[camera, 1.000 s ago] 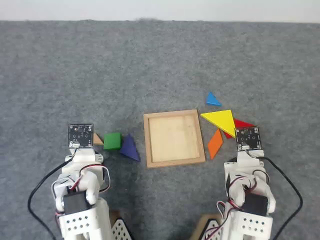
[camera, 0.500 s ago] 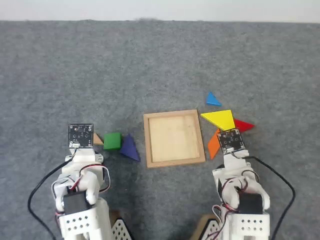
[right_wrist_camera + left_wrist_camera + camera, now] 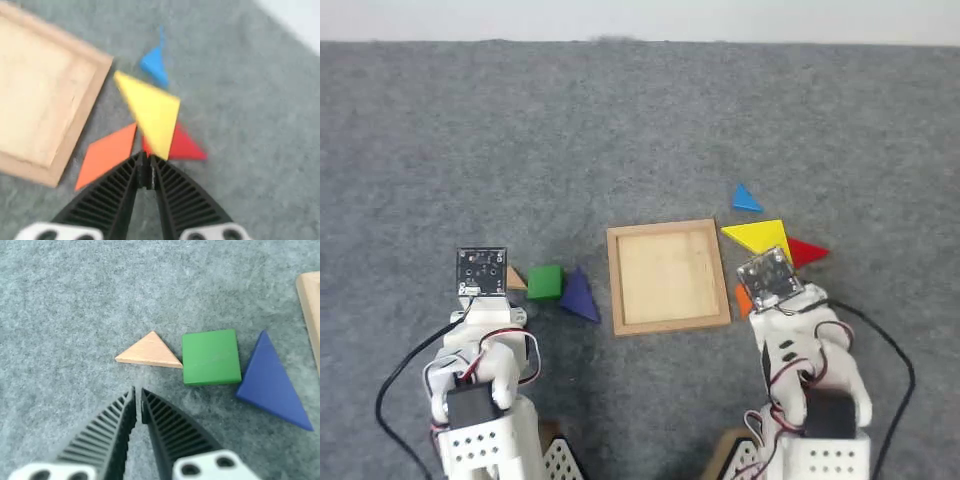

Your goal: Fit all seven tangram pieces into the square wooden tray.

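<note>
High view: the square wooden tray (image 3: 613,280) lies centre, with the green square (image 3: 545,281) to its left and the yellow triangle (image 3: 760,240) to its right.
Left wrist view: the left gripper (image 3: 138,392), pressed together, hangs just nearer than the tan triangle (image 3: 149,351).
Right wrist view: the right gripper (image 3: 146,160), pressed together, sits by the yellow triangle.

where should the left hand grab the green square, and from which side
Probably take the green square from straight above, by its near and far edges: it lies flat and those are free, while the tan triangle and dark blue triangle crowd the other two.
</note>
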Robot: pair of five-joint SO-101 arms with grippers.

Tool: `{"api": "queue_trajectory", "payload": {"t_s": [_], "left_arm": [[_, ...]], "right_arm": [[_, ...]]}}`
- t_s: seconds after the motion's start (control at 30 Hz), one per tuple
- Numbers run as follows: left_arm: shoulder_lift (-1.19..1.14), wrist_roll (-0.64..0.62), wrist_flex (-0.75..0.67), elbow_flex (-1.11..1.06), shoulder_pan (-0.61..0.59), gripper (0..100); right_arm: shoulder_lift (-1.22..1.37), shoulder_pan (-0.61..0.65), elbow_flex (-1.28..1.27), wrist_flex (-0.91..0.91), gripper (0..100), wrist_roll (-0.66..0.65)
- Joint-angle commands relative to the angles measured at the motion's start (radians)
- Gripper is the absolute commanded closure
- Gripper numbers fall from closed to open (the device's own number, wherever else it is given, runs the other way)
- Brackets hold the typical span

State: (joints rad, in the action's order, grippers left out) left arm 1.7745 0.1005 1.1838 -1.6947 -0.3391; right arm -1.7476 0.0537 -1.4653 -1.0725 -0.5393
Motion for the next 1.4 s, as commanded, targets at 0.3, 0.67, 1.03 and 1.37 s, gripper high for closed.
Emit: {"api": "queue_trajectory", "payload": {"t_s": [0.3, 0.67, 1.03, 1.37], "left_arm": [[0.012, -0.011, 0.003, 0.010, -0.005, 98], [0.012, -0.011, 0.003, 0.010, -0.005, 98], [0.012, -0.011, 0.003, 0.010, -0.005, 98], [0.012, -0.011, 0.003, 0.010, -0.005, 98]], "right_arm": [[1.187, 0.025, 0.795, 0.002, 97.4, 0.029], [1.931, 0.099, 1.387, -0.142, 75.7, -0.290], [2.095, 0.053, 1.452, -0.145, 74.2, -0.522], [2.104, -0.039, 1.455, -0.127, 67.9, -0.588]]}}
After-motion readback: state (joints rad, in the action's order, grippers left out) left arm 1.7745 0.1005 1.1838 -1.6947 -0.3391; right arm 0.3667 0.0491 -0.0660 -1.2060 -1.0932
